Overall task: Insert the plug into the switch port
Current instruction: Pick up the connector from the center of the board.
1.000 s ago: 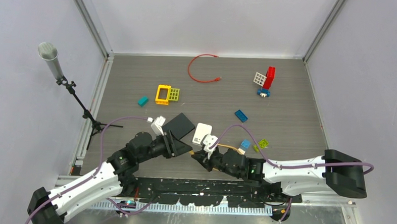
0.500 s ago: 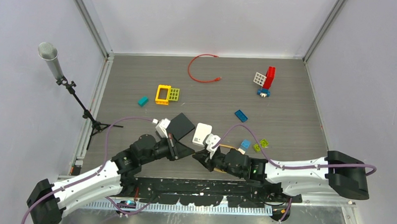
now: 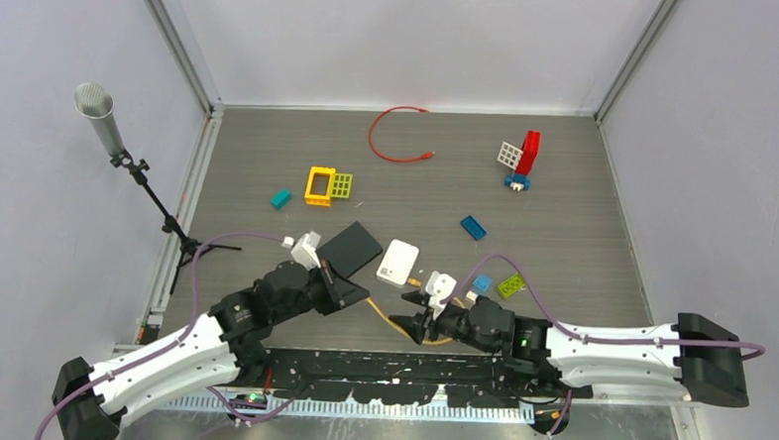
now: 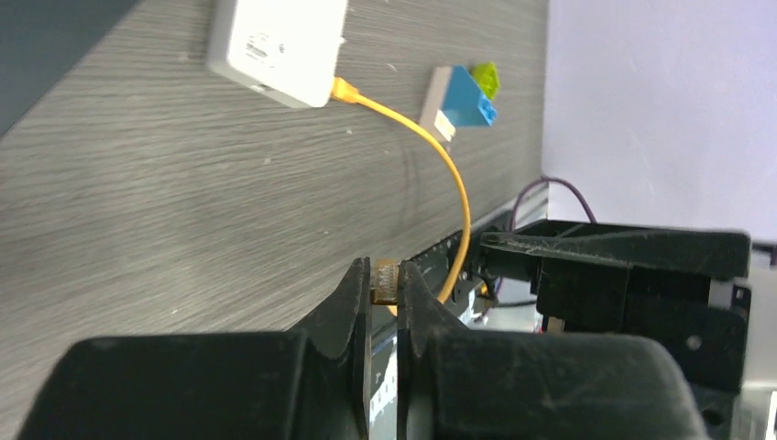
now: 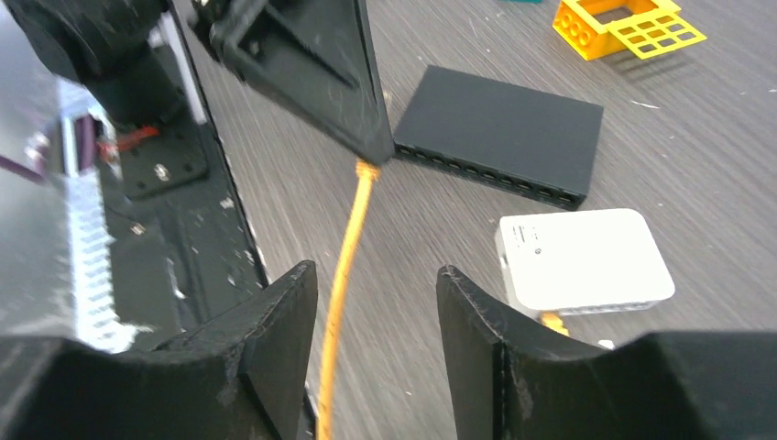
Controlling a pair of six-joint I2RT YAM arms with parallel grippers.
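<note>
Left jaws: closed on the plug (image 4: pixel 385 282), the clear connector at the free end of the orange cable (image 4: pixel 455 188). We see it pinched between the two tips, with only its rear part showing and the cable trailing out behind it.

Position: the grip sits well above the worktop (image 3: pixel 565 188) at its near edge, a little left of the middle. The plug is near the black switch (image 3: pixel 351 246), by the near corner of the side that carries the row of ports. It sits in no port. From the right wrist view we cannot tell whether the left jaw tip touches that corner.

Right jaws: wide apart, one finger on each side of the orange cable, slightly along it from the plug. We see no contact with the cable on either side.

Far end of the cable: it meets the edge of the white box (image 3: pixel 398 262), which lies flat just right of the switch.
</note>
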